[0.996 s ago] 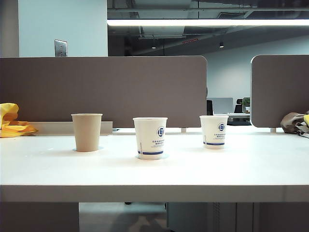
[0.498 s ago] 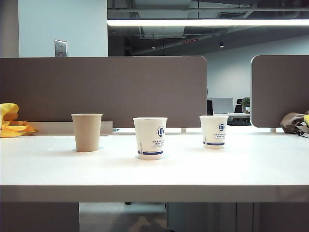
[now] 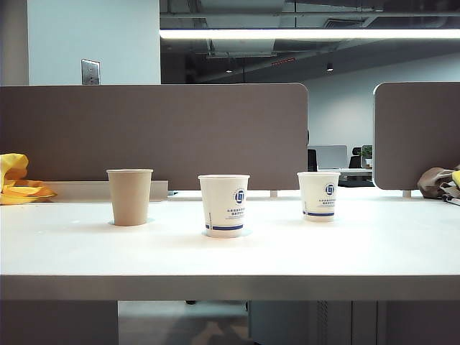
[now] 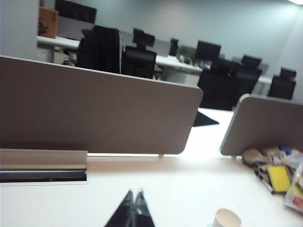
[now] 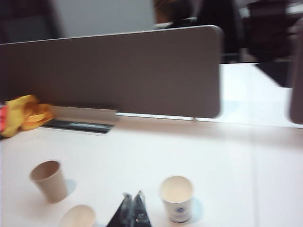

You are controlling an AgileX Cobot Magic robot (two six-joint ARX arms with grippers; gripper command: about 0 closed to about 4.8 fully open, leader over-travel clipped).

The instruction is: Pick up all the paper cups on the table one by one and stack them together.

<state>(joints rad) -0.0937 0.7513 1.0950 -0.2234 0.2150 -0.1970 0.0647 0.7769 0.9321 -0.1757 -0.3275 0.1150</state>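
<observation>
In the exterior view you see 3 paper cups upright and apart on the counter (image 3: 359,251): the tan cup (image 3: 130,196) left of the middle white cup (image 3: 224,205), the other white cup (image 3: 318,195) right of it, further back.

In the left wrist view, the left gripper (image 4: 132,210) has its jaws pressed together, empty, above the counter.

In the right wrist view, the right gripper (image 5: 132,211) likewise holds nothing, jaws closed, high above the counter.
</observation>
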